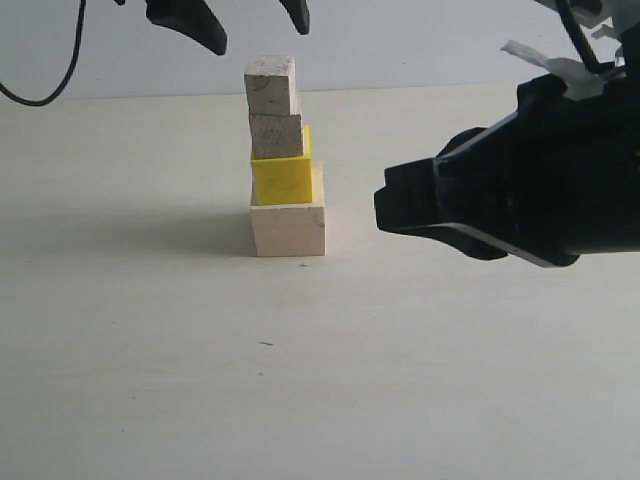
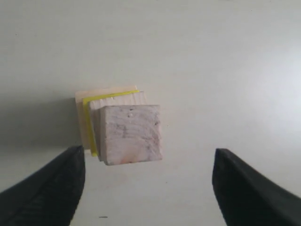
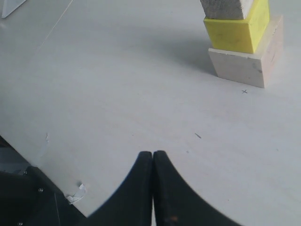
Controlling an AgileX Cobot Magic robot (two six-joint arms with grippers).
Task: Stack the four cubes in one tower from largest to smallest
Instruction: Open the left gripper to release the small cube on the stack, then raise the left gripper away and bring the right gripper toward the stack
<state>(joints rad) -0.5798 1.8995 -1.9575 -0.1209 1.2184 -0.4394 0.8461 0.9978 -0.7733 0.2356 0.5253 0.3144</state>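
Observation:
The tower [image 1: 282,160] stands on the table. Its base is the largest pale wood cube [image 1: 288,228], then the yellow cube [image 1: 283,178], a layered-grain wood cube [image 1: 276,136] and the smallest pale cube [image 1: 271,84] on top. My left gripper [image 1: 258,28] hangs open just above the top cube, touching nothing. From the left wrist view I look down on the smallest cube [image 2: 132,134], with the left gripper [image 2: 149,162] spread wide either side. My right gripper [image 3: 153,154] is shut and empty, high over the table to the right of the tower [image 3: 244,37].
The right arm's black body [image 1: 520,190] fills the right side of the exterior view, level with the lower cubes. A black cable [image 1: 45,80] loops at the far left. A small cross mark [image 3: 244,91] sits on the table by the base cube.

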